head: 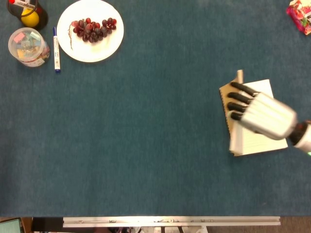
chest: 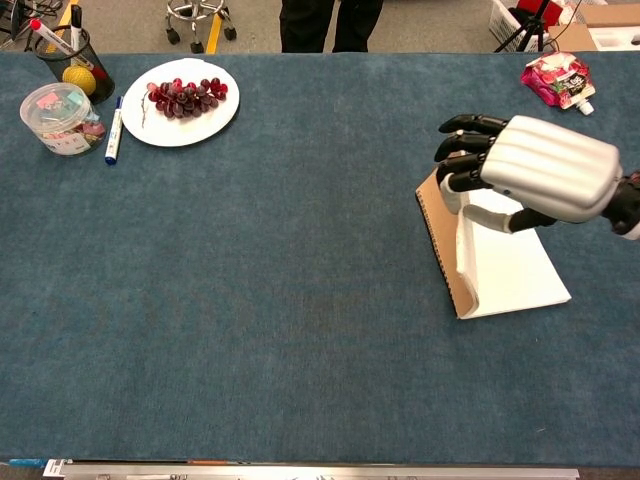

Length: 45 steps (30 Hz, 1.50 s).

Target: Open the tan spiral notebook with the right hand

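Note:
The tan spiral notebook (head: 257, 141) (chest: 515, 275) lies near the table's right side with its white pages showing. Its tan cover (head: 225, 97) (chest: 437, 215) stands lifted, nearly upright, along the spiral on the left. My right hand (head: 262, 115) (chest: 540, 168) is above the notebook, with dark fingers curled over the cover's raised edge and the thumb underneath, holding the cover up. My left hand shows in neither view.
At the far left are a white plate of grapes (head: 109, 46) (chest: 215, 125), a blue-capped marker (head: 56, 48) (chest: 113, 132), a clear jar (head: 28, 47) (chest: 58, 118) and a black cup (head: 40, 18) (chest: 92, 70). A pink packet (head: 300, 14) (chest: 558, 78) lies at the far right corner.

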Each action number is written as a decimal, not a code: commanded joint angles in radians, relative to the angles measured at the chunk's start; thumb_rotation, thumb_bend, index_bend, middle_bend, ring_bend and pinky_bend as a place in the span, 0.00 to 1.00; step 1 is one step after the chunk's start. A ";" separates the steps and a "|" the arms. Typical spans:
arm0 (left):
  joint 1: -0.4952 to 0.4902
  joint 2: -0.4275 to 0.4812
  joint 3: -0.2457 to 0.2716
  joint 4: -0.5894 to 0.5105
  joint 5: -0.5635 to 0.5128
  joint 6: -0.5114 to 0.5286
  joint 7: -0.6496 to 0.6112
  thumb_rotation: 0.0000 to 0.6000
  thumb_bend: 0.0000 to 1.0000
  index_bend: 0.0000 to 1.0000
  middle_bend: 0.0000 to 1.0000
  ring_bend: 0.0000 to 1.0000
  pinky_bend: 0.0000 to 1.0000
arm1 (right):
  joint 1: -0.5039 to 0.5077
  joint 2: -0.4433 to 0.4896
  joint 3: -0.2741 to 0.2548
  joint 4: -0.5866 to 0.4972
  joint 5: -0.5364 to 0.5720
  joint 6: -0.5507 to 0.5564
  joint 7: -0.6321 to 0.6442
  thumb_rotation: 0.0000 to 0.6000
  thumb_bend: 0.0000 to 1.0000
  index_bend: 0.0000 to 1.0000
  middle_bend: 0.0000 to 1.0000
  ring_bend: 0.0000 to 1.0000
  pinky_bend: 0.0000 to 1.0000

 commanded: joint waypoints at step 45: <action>-0.019 -0.006 -0.017 0.021 -0.022 -0.023 0.003 1.00 0.41 0.18 0.15 0.12 0.06 | -0.040 -0.099 0.208 -0.124 0.360 -0.150 -0.297 1.00 0.31 0.21 0.24 0.10 0.19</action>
